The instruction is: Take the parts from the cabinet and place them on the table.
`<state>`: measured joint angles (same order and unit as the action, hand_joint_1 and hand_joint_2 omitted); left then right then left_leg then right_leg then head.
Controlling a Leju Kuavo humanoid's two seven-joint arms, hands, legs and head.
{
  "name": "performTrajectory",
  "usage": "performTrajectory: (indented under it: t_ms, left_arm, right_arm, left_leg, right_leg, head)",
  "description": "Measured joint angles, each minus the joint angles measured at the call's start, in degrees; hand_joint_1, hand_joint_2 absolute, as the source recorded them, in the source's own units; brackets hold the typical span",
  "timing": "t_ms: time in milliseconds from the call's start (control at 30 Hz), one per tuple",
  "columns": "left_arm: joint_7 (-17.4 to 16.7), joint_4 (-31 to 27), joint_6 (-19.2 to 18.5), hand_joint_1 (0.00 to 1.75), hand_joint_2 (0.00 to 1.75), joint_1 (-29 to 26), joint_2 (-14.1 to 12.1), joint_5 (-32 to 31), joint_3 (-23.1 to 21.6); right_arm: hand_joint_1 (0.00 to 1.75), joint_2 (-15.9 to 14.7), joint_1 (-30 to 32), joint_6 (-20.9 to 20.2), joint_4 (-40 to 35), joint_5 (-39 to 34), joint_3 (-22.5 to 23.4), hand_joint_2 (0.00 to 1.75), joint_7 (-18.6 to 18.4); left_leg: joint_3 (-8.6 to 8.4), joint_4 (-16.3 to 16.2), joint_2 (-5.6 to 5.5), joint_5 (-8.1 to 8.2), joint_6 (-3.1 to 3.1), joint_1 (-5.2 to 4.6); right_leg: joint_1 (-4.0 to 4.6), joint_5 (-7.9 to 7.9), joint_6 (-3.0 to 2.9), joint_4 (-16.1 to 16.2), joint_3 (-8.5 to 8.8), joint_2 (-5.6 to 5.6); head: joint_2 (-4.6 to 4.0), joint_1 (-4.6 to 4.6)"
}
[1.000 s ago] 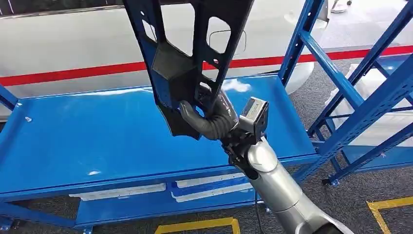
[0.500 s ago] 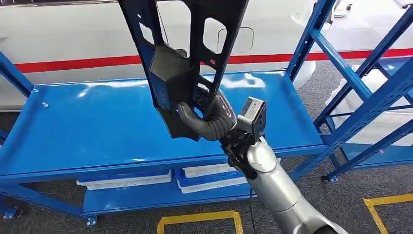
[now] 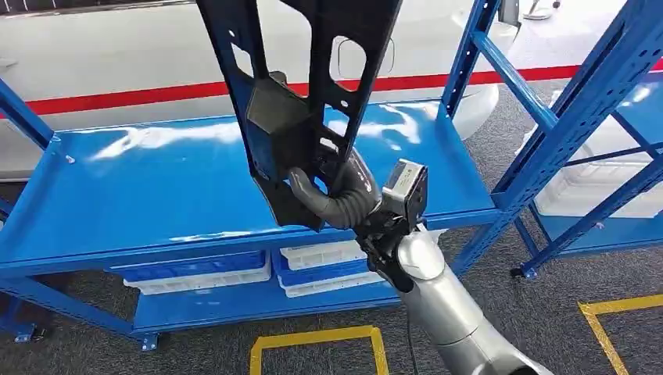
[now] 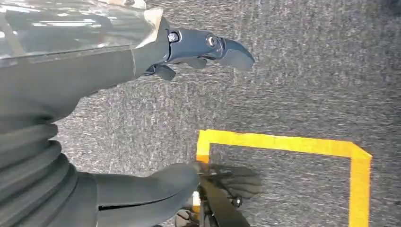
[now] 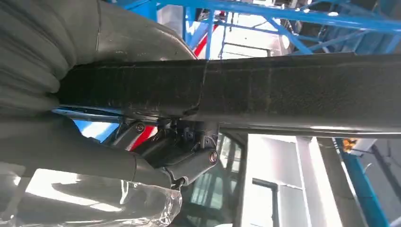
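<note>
A large black part (image 3: 301, 101), a flat frame with cut-outs, stands upright in front of me and runs off the top of the head view. My right hand (image 3: 336, 195) grips its lower end, thumb wrapped across the front. Up close in the right wrist view the part (image 5: 283, 90) is a dark bar clamped in the hand (image 5: 71, 118). Behind it lies the bare blue shelf top (image 3: 148, 195). My left hand (image 4: 156, 109) hangs over the grey carpet with fingers apart, holding nothing.
White and blue trays (image 3: 203, 272) sit on the lower shelf. Blue rack uprights (image 3: 578, 101) stand at the right with more white bins (image 3: 602, 191) behind them. Yellow floor tape (image 3: 313, 340) marks the carpet near my feet.
The whole view has shifted: the shelf now lies a little higher and farther, with more of the lower trays showing. My right hand keeps its hold on the black part.
</note>
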<state>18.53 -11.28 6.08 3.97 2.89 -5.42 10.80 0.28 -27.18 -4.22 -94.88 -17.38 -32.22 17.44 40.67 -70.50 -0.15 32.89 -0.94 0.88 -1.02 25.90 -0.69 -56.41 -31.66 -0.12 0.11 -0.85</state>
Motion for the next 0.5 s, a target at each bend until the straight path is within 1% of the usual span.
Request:
performTrajectory:
  t_ms: [33, 67, 100, 133, 167, 200, 233, 300, 333, 367, 400, 433, 467, 500]
  left_arm:
    - [-0.02, 0.00, 0.00, 0.00, 1.75, -0.01, 0.00, -0.07, 0.00]
    - [-0.02, 0.00, 0.00, 0.00, 1.75, -0.02, -0.02, -0.07, 0.00]
    - [-0.02, -0.02, 0.00, 0.00, 1.75, 0.00, -0.07, -0.15, 0.00]
    - [-0.02, -0.09, 0.00, 0.00, 1.75, 0.02, -0.11, -0.28, 0.00]
    - [-0.02, -0.18, -0.02, 0.00, 1.75, 0.06, -0.15, -0.33, -0.02]
    - [-0.02, -0.37, -0.04, 0.00, 1.75, 0.23, -0.17, -0.39, -0.04]
    - [0.00, -0.46, -0.09, 0.00, 1.75, 0.21, -0.18, -0.48, -0.06]
    - [0.00, -0.48, -0.09, 0.00, 1.75, 0.25, -0.33, -0.57, -0.11]
    - [-0.02, -0.52, -0.09, 0.00, 1.75, 0.24, -0.39, -0.59, -0.18]
    - [-0.04, -0.52, -0.11, 0.00, 1.75, 0.25, -0.31, -0.66, -0.26]
    - [-0.07, -0.55, -0.11, 0.00, 1.75, 0.35, -0.24, -0.74, -0.31]
    - [-0.09, -0.61, -0.15, 0.00, 1.75, 0.37, -0.37, -0.92, -0.35]
    - [-0.11, -0.61, -0.20, 0.00, 1.75, 0.35, -0.39, -1.05, -0.35]
    - [-0.11, -0.61, -0.22, 0.00, 1.75, 0.35, -0.39, -1.11, -0.39]
  right_arm:
    - [1.75, 0.00, 0.45, 0.00, -0.02, 0.13, 0.09, 1.75, 0.00]
    - [1.75, -0.02, 0.81, 0.00, -0.02, 0.33, 0.15, 1.75, -0.04]
    - [1.75, -0.07, 1.11, 0.00, -0.11, 0.59, 0.22, 1.75, -0.11]
    - [1.75, -0.11, 1.38, 0.04, -0.33, 0.74, 0.28, 1.75, -0.22]
    - [1.75, -0.11, 1.54, 0.11, -0.61, 0.83, 0.37, 1.75, -0.26]
    - [1.75, -0.09, 1.67, 0.20, -1.03, 1.03, 0.44, 1.75, -0.28]
    - [1.75, -0.13, 1.73, 0.26, -1.33, 1.18, 0.55, 1.75, -0.35]
    - [1.75, -0.13, 2.01, 0.48, -1.92, 1.64, 0.68, 1.75, -0.44]
    - [1.75, -0.20, 2.24, 0.48, -2.23, 1.84, 0.72, 1.75, -0.61]
    - [1.75, -0.28, 2.54, 0.59, -2.51, 1.84, 0.83, 1.75, -0.63]
    - [1.75, -0.39, 2.73, 0.66, -2.82, 1.92, 0.94, 1.75, -0.63]
    - [1.75, -0.48, 2.80, 0.74, -3.08, 2.01, 0.98, 1.75, -0.72]
    - [1.75, -0.66, 3.05, 0.81, -3.28, 2.12, 1.07, 1.75, -0.74]
    - [1.75, -0.74, 3.39, 0.90, -3.48, 2.25, 1.18, 1.75, -0.81]
  left_leg:
    - [0.60, -3.01, 0.01, 0.79, -0.32, 0.15]
    - [-0.17, -2.88, 0.02, 0.13, -0.44, 0.32]
    - [-2.27, -0.26, 0.04, -1.55, -0.51, 0.51]
    - [-5.52, 4.37, 0.05, -3.44, -0.61, 0.69]
    - [-9.17, 9.62, 0.04, -4.85, -0.59, 0.85]
    - [-11.06, 13.06, -0.11, -3.02, -0.31, 0.80]
    - [-10.61, 12.14, -0.46, -4.44, 0.39, 0.24]
    - [-10.15, 12.38, -0.39, -4.35, 1.20, -0.10]
    - [-9.89, 12.54, -0.37, -4.68, 1.70, -0.19]
    - [-9.80, 13.53, -0.01, -5.72, 2.64, 0.40]
    - [-9.38, 13.74, 0.17, -6.34, 3.11, 0.16]
    - [-8.74, 13.72, 0.29, -6.85, 3.61, 0.14]
    - [-8.09, 13.72, 0.31, -7.33, 3.60, 0.05]
    - [-7.42, 13.68, 0.37, -7.82, 3.71, -0.01]
  right_leg:
    - [0.02, -0.41, 0.16, -0.10, -0.68, -0.01]
    - [0.01, -0.75, 0.28, -0.23, -1.22, 0.01]
    - [-0.05, -0.94, 0.56, -0.47, -1.78, 0.01]
    - [-0.13, -1.17, 0.71, -0.82, -2.28, 0.06]
    - [-0.19, -1.29, 0.80, -1.24, -2.71, 0.07]
    - [-0.13, -1.48, 1.10, -1.49, -3.06, 0.06]
    - [0.04, -1.79, 1.58, -1.48, -3.22, 0.04]
    - [0.03, -2.35, 2.39, -1.39, -3.35, 0.07]
    - [-0.05, -2.77, 2.98, -1.02, -3.36, 0.08]
    - [0.52, -2.87, 3.47, -1.27, -3.83, 0.12]
    - [0.22, -1.11, 3.03, -2.67, -4.90, 0.14]
    - [0.24, 1.55, 2.32, -5.66, -6.05, 0.13]
    - [0.24, 4.35, 1.85, -10.18, -7.54, 0.13]
    - [0.22, 6.55, 1.71, -14.65, -9.01, 0.12]
  head:
    - [0.00, -0.02]
    - [0.00, -0.02]
    - [0.00, 0.00]
    - [0.00, -0.02]
    - [0.00, 0.00]
    - [0.00, 0.02]
    - [0.00, -0.07]
    - [0.00, -0.11]
    - [0.00, -0.18]
    - [0.00, -0.18]
    - [0.00, -0.18]
    - [0.00, -0.31]
    - [0.00, -0.26]
    - [0.00, -0.26]
